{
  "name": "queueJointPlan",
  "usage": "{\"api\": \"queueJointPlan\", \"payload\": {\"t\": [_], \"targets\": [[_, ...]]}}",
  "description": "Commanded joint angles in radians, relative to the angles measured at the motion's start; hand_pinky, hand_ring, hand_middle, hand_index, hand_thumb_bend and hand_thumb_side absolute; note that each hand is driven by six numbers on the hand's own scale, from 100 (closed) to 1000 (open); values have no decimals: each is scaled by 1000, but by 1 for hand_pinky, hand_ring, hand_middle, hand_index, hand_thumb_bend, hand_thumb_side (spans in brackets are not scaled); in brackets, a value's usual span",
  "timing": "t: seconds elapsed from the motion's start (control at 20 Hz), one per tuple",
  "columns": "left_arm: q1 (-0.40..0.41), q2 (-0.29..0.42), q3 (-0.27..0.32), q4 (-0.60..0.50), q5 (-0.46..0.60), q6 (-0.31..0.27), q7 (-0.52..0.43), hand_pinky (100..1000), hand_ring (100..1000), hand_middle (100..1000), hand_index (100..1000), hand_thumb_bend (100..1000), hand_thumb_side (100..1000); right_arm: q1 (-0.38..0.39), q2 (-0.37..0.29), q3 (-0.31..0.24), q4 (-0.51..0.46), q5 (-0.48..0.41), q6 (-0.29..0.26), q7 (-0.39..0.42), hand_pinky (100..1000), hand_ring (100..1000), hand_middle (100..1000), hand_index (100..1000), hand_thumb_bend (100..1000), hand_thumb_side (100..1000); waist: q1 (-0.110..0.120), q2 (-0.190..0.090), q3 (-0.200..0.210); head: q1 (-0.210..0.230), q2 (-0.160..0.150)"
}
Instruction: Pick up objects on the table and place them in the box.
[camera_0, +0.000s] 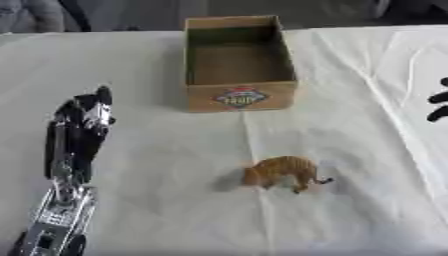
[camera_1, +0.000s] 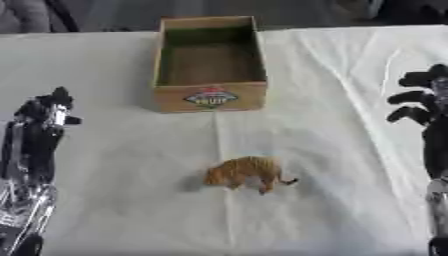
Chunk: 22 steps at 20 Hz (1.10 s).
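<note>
A small orange striped toy tiger (camera_0: 282, 172) stands on the white cloth in the middle of the table, head to the left. Behind it is an open cardboard box (camera_0: 241, 97) with a label on its front wall, and nothing shows inside. My left hand (camera_0: 83, 117) is raised at the left with fingers pointing forward and relaxed, holding nothing, well left of the tiger. My right hand (camera_1: 424, 100) shows at the right edge, its fingers spread toward the left and empty, to the right of the box and tiger.
The white cloth (camera_0: 157, 200) covers the whole table, with creases running down its middle and right side. The table's far edge lies just behind the box.
</note>
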Motion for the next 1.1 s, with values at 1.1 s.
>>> {"api": "queueJointPlan", "payload": {"t": [1.1], "targets": [[-6, 10, 2, -15, 2, -1, -9, 532, 752, 485, 570, 353, 495, -81, -258, 159, -26, 120, -77, 217, 382, 557, 619, 693, 100, 526, -8, -16, 14, -24, -12]]}}
